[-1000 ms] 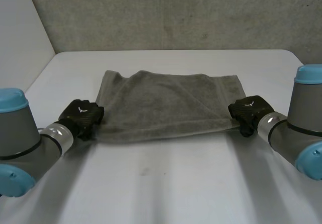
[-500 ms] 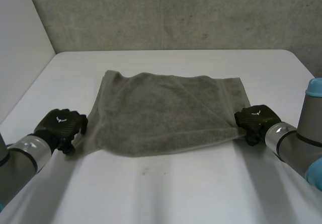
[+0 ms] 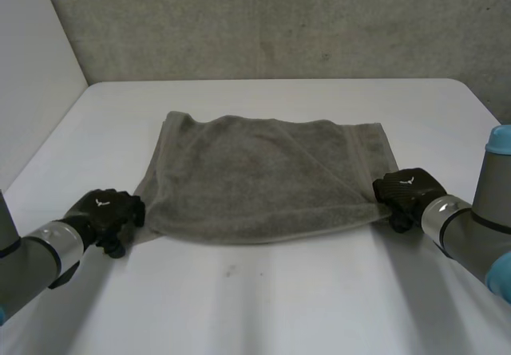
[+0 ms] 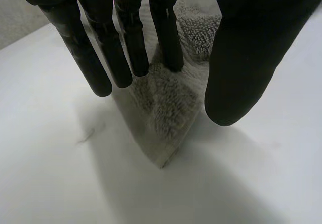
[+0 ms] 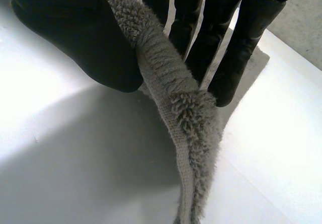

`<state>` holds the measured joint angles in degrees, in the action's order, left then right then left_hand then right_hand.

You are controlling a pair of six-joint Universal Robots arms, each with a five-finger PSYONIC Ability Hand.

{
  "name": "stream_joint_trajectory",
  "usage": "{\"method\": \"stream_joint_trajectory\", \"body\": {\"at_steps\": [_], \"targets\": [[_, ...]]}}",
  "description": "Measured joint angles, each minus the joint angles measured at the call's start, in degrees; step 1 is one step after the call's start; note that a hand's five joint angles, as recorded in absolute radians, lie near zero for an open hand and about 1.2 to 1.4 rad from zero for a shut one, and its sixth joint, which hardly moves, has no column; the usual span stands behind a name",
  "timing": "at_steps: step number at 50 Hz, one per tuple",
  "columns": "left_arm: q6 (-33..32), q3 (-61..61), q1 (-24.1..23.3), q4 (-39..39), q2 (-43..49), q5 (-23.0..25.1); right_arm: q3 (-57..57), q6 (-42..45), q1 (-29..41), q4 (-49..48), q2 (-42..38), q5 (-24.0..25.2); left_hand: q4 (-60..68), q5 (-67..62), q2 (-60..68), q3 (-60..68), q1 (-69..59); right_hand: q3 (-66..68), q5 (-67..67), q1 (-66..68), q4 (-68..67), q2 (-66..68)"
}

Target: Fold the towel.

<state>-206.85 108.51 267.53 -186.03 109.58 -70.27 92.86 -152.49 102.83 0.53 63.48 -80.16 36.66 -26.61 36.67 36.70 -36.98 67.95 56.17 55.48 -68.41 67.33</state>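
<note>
Ok so the left robot hand (image 3: 106, 211) is sitting at the near left corner of the towel (image 3: 263, 171). In its wrist view its fingers (image 4: 168, 38) are reaching out fairly straight, with the thumb (image 4: 246, 48) across from them. The towel corner is running up between them, so it's looking like an open hand around that corner. The very tip of the corner is poking out past the fingertips and pointing down at the table (image 3: 279, 291).

The right robot hand (image 3: 407, 191) is over at the near right corner and has a firm grip on it. In its wrist view the thick hemmed edge of the towel is getting squeezed between the thumb and the fingers. A fluffy bit is sticking out past them and drooping down toward the table.

Between the two, the grey towel is lying spread out across the middle of the white table. Its near edge is stretching from one robot hand to the other in a shallow curve. A diagonal crease is running toward the near right corner, and the far left corner is bumping up a little. Both arms are coming in low from the near side, and the table's far edge is meeting a grey wall (image 3: 279, 20).
</note>
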Motion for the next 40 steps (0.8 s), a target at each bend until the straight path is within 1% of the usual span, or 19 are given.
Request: {"method": "stream_joint_trajectory", "body": {"at_steps": [10,19,23,28,36,40], "targets": [[-0.1,-3.2,0.1,-1.6,4.5,-0.3,0.1,0.0,-0.4,0.0,0.0,0.1,0.0,0.0,0.0,0.0,0.0,0.0,0.0,0.0,0.0,0.0],[-0.7,-5.5,0.2,-5.3,6.9,-0.6,0.0,0.0,-0.4,0.0,-0.2,0.1,0.1,-0.2,0.1,0.1,0.0,0.0,0.0,0.0,0.0,0.0],[-1.7,-6.2,0.3,-6.2,7.6,-0.7,0.0,0.0,-0.4,0.0,-0.3,0.1,0.3,-0.4,0.3,0.3,-0.1,0.0,0.0,0.0,0.0,0.0],[-4.8,-7.2,0.6,-7.3,9.0,-0.6,0.0,0.1,-0.4,0.0,-0.5,0.1,1.1,-1.1,1.1,1.1,-0.8,0.0,0.0,0.0,0.0,0.0],[-6.5,-8.4,0.9,-8.1,10.2,-0.4,0.0,0.1,-0.4,0.0,-0.6,0.1,8.6,-8.4,8.6,8.5,-7.6,0.0,0.0,0.0,0.0,0.0],[-6.5,-9.0,0.9,-9.7,10.6,-0.4,0.0,0.1,-0.4,0.0,-0.6,0.1,15.0,-14.9,15.2,14.9,-14.3,0.0,0.0,0.0,0.0,0.0]]}}
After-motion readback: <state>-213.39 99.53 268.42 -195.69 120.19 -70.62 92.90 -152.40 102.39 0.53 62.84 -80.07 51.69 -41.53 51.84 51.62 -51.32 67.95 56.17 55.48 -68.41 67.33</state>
